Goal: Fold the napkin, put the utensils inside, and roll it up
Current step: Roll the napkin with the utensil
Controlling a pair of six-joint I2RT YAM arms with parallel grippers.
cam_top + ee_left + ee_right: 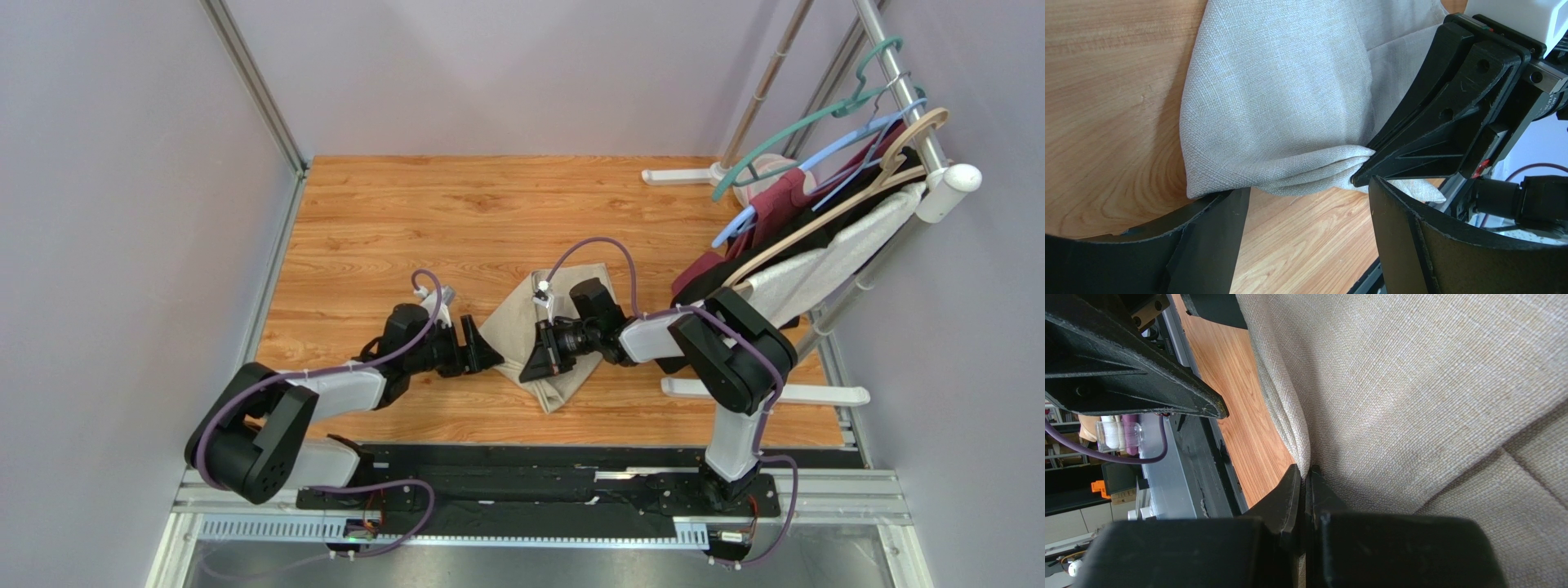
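The beige napkin (pixel 513 321) lies folded on the wooden table, with layered folds along its near edge (pixel 1290 92). My right gripper (pixel 536 355) is shut on that bunched edge, and the cloth (pixel 1413 386) runs in between its closed jaws (pixel 1306 474). In the left wrist view its black tip (pixel 1361 177) pinches the stacked folds. My left gripper (pixel 487 349) stands open just left of the napkin, with only bare wood and the cloth's corner between its fingers (pixel 1308 190). No utensils are in view.
A clothes rack (pixel 834 208) with hangers and white and maroon garments stands at the right, its white foot (pixel 767 392) beside the right arm. Grey walls close the left and back. A metal rail (pixel 540 490) runs along the near edge.
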